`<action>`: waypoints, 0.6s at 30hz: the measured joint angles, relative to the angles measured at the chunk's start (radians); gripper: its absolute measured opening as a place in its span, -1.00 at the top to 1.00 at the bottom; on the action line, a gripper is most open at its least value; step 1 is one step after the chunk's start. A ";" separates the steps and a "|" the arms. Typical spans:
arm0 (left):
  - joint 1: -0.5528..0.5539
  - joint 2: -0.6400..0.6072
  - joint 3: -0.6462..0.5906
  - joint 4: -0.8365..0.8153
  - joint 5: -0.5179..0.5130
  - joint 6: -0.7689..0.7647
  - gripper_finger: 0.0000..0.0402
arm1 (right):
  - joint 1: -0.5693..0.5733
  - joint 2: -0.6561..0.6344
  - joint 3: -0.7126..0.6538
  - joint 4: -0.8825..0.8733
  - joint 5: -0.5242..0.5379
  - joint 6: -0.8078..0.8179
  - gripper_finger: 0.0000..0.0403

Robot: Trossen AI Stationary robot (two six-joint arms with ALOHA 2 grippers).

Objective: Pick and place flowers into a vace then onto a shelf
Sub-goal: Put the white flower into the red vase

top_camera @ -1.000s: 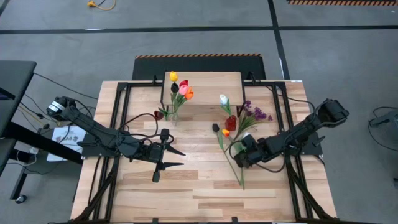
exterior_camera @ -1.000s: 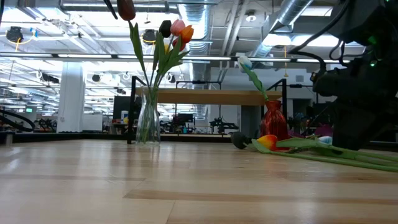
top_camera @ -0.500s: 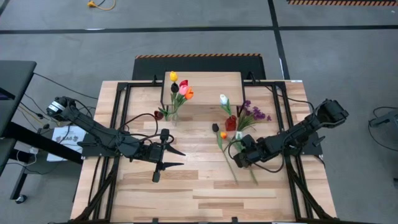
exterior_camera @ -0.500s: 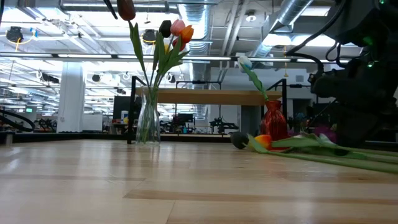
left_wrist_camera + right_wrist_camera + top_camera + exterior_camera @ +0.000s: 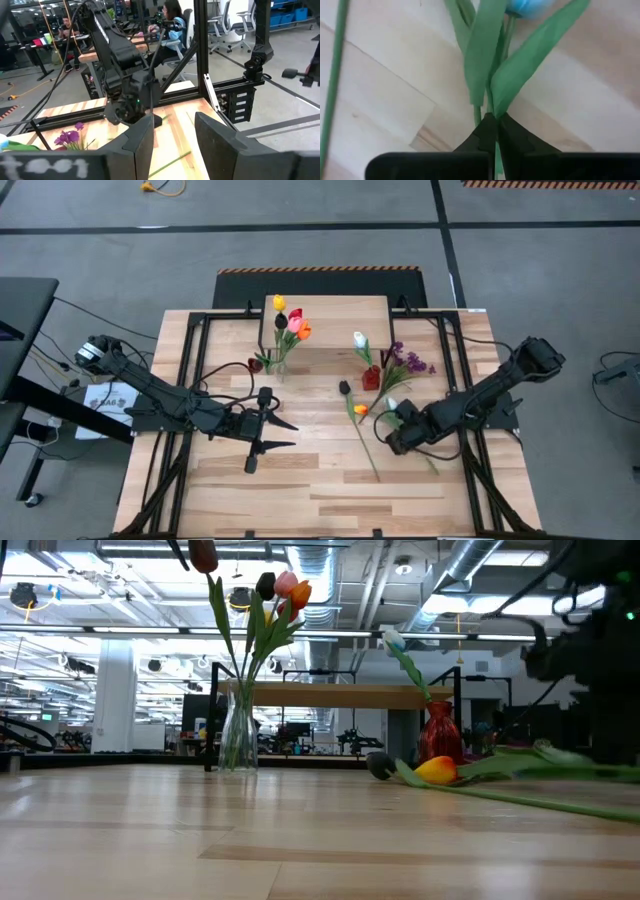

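My right gripper (image 5: 492,127) has its jaws pinched together on the stem of a pale-headed tulip (image 5: 492,65); its leaves fan out just ahead of the fingertips and the pale head sits beyond them. In the high view I see that gripper (image 5: 397,432) low over the table (image 5: 300,490), with an orange tulip (image 5: 360,410) and a dark tulip (image 5: 345,388) lying ahead of it. Farther off stand a red vase (image 5: 371,377) with purple sprigs (image 5: 412,363) beside it, and a glass vase (image 5: 278,365) already holding several tulips at the shelf (image 5: 330,310). My left gripper (image 5: 262,434) waits well apart with jaws spread.
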 joint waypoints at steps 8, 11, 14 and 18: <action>0.000 0.000 0.000 -0.001 0.013 0.000 0.33 | 0.057 0.006 0.173 -0.247 0.081 0.006 1.00; 0.000 0.000 0.000 -0.001 0.013 0.000 0.33 | 0.081 0.006 0.234 -0.342 0.137 0.037 1.00; 0.000 0.000 0.000 -0.001 0.013 -0.001 0.33 | 0.107 0.005 0.290 -0.455 0.193 0.080 1.00; 0.000 0.000 0.000 -0.001 0.013 -0.003 0.33 | 0.138 0.005 0.349 -0.533 0.303 0.109 1.00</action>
